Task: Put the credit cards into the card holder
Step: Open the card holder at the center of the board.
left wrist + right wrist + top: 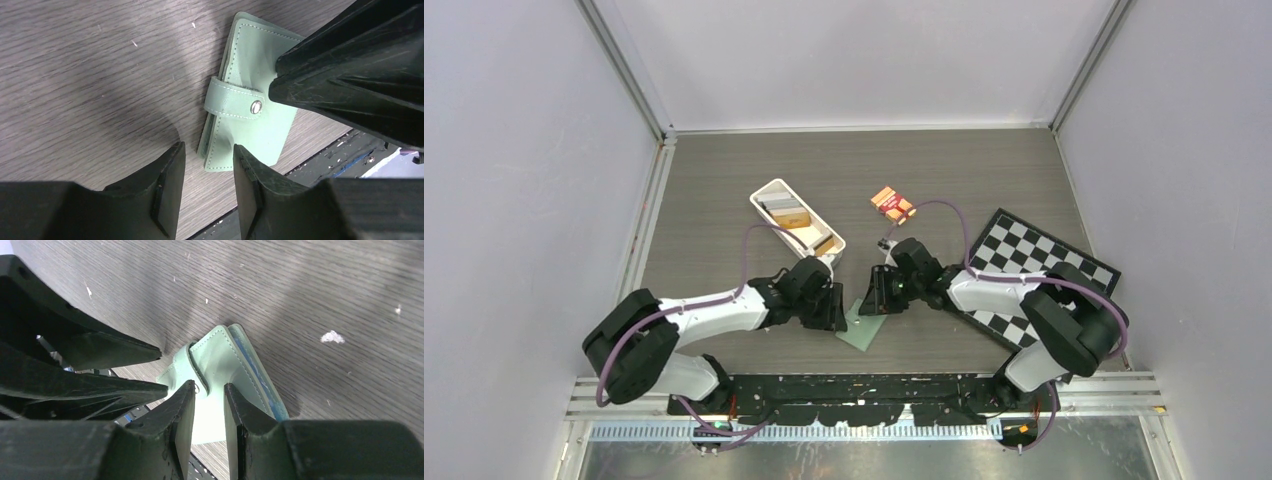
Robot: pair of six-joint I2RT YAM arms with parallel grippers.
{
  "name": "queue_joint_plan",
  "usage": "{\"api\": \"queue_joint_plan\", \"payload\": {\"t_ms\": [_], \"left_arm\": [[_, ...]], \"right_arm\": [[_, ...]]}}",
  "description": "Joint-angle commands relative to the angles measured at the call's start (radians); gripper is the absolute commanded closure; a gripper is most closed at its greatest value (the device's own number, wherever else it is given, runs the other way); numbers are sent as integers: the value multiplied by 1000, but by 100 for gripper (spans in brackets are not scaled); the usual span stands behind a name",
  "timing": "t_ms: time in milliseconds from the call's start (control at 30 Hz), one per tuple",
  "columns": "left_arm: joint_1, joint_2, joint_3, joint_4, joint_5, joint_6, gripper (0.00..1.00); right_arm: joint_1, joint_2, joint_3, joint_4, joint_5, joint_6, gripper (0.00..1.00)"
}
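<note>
"Where was the card holder (861, 325)?"

"Shut flat on the tabletop (724, 190), clasp tab (230, 102) snapped. The left pincer (207, 150) stood released at one corner of it. The right pincer (209, 387) was over the clasp, barely parted. Nipping it or not, I couldn't tell."

"And to do it well?"

"I'd say pin the cover, then peel the tab off. The credit cards (792, 213) lay in the tray (769, 187) beyond the holder."

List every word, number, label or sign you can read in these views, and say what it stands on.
None can be read.
Orange-and-red banded packet: any print is too small to read.
Sage-green stitched card holder: plain, only a metal snap.
Cards in the long white tray: too small to tell.
</note>
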Motion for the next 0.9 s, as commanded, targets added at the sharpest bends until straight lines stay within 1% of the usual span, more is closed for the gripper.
{"api": "queue_joint_plan", "payload": {"t_ms": [0,133,267,467,767,867], "left_arm": [[0,40,-4,68,35,8,59],[0,81,15,57,48,34,68],[0,122,44,-1,24,75,85],[0,177,45,-3,23,87,99],[0,204,45,-10,-23,82,100],[0,212,46,-9,-26,79,100]], "right_arm": [[-3,23,41,42,-46,-49,66],[-3,41,41,46,-67,-54,66],[-4,69,41,53,-103,-58,66],[-4,87,36,66,-156,-61,66],[1,108,29,75,-229,-67,67],[11,103,27,91,-260,-75,68]]}}
